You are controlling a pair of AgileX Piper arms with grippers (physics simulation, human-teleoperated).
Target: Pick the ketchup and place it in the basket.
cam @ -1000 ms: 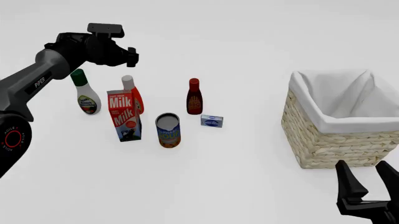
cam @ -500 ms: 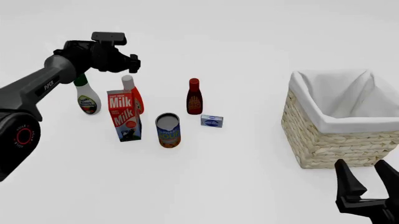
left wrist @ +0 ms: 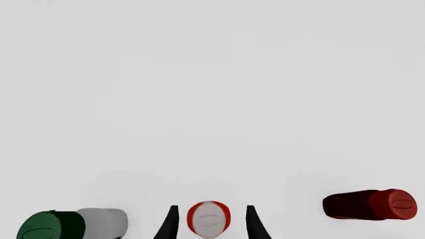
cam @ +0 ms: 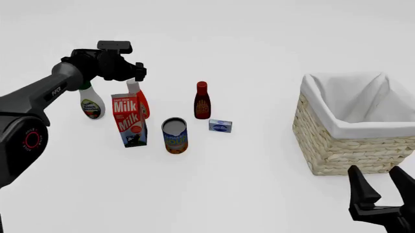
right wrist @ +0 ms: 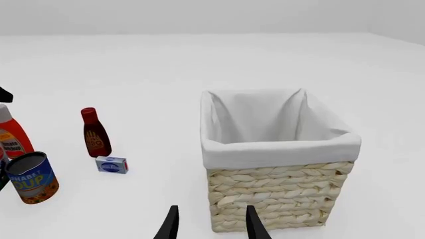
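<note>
Left pincer (left wrist: 209, 224) spread, poised above ketchup (cam: 137, 99); grey cap centred between fingers. Ketchup upright on bench, tight behind milk carton (cam: 128, 120), well apart from basket (cam: 353, 127). Descend vertically, grip neck, avoid carton. Right pincer (cam: 382, 191) spread, idle.

The milk carton (cam: 129, 120) is hiding the lower ketchup (cam: 138, 99), while the left gripper (cam: 137, 73) is covering its cap.

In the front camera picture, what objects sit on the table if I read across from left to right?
White bottle with green cap → milk carton → soup can → dark-red bottle → small blue box → basket. The ketchup overlaps the carton, so I left it out.
</note>
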